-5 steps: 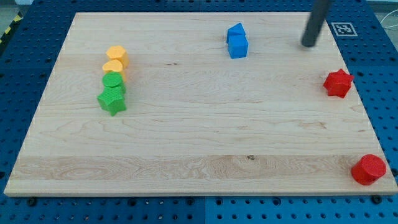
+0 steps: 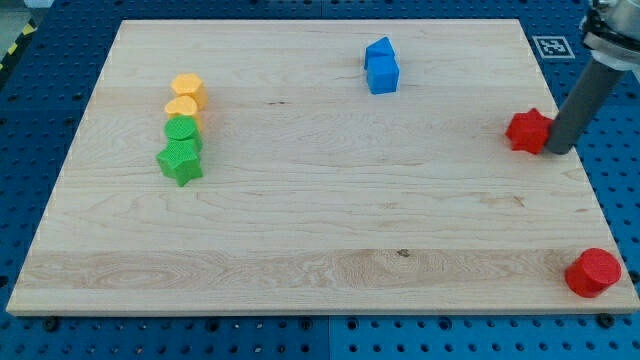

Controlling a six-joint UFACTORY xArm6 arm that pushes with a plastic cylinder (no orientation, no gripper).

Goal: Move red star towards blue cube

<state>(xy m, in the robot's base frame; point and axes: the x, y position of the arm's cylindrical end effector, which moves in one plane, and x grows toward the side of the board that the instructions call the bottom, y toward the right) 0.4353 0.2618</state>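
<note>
Red star (image 2: 528, 131) at the board's 3 o'clock edge; blue cube (image 2: 383, 74) lies well apart at the star's 10 o'clock. My tip (image 2: 560, 150) — a bare rod, holding nothing — touches the star's 4 o'clock side. Judged best: push steadily toward 10 o'clock, keeping contact centred so the star does not slip off

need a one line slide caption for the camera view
My tip sits against the red star on its right side at the board's right edge, with the blue cube far to the upper left.
</note>
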